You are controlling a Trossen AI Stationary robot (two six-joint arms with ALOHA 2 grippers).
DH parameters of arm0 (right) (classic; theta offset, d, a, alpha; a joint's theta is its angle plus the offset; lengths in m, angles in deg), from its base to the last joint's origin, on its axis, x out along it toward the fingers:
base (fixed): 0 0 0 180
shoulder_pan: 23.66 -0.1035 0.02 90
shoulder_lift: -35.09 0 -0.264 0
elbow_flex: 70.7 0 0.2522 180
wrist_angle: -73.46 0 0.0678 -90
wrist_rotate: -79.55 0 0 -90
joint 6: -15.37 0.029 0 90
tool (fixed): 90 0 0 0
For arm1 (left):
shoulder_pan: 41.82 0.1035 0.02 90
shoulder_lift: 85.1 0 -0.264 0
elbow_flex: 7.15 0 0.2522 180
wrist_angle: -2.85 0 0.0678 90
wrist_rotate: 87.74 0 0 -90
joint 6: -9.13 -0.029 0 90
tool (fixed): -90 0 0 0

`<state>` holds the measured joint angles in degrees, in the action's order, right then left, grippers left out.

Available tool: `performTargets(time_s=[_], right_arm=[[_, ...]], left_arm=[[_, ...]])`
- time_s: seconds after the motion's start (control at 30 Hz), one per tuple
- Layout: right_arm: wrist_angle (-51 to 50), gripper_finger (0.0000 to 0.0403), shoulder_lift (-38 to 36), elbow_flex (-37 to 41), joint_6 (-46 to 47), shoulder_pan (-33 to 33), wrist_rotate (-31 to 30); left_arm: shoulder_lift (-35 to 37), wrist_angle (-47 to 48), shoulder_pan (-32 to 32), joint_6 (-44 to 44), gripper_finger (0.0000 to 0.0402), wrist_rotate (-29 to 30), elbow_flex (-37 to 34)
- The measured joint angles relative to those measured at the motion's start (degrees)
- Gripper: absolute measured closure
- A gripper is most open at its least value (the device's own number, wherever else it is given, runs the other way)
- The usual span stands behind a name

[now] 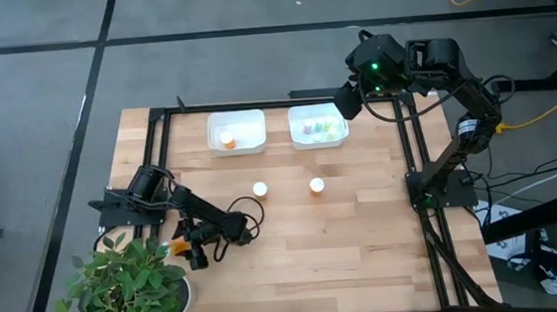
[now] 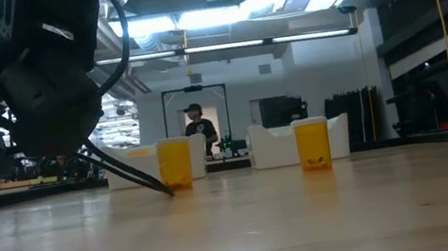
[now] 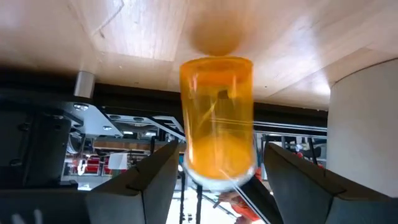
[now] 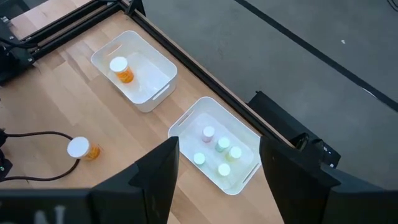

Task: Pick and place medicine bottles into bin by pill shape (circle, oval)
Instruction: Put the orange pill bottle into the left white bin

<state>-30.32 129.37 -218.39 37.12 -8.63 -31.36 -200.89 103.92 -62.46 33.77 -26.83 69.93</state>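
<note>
An orange bottle (image 3: 216, 118) with a white cap stands between the open fingers of my left gripper (image 1: 191, 251) at the table's near left; it also shows in the high view (image 1: 178, 247). Two more orange bottles (image 1: 259, 189) (image 1: 316, 185) stand upright mid-table, and both show in the low view (image 2: 176, 163) (image 2: 313, 142). The left white bin (image 1: 236, 132) holds one orange bottle (image 4: 122, 68). The right white bin (image 1: 317, 127) holds several pale bottles (image 4: 217, 155). My right gripper (image 4: 217, 180) hangs open and empty above the right bin. My left gripper has its fingers (image 3: 158, 177) level on either side of the orange bottle's body (image 3: 186, 124). A gap shows on one side. I cannot tell whether the other finger touches the bottle.
A potted plant (image 1: 125, 288) with a white pot (image 3: 367, 137) stands at the table's near left corner, close to my left gripper. A black cable (image 1: 239, 224) lies looped on the table beside the left arm. A black frame (image 1: 412, 145) runs along the table's sides.
</note>
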Motion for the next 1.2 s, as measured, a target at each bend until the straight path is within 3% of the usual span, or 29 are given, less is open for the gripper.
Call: performTargets(time_s=[0.47, 0.67, 0.97, 1.2], right_arm=[[0.0, 0.0179, 0.0, 0.0, -1.0, 0.0, 0.0], [0.0, 0.0179, 0.0, 0.0, -0.9, 0.0, 0.0], [0.0, 0.0179, 0.0, 0.0, -0.7, 0.0, 0.0], [0.0, 0.0179, 0.0, 0.0, 0.4, 0.0, 0.0]], left_arm=[[0.0, 2.0, 1.3, 2.2, 0.0177, 0.1, 0.2], [3.2, 2.9, 4.1, 4.9, 0.0177, 2.6, 4.6], [14.3, 2.7, 5.9, 8.3, 0.0178, 12.9, 16.3], [27.3, 2.8, 8.0, 12.8, 0.0178, 23.2, 18.0]])
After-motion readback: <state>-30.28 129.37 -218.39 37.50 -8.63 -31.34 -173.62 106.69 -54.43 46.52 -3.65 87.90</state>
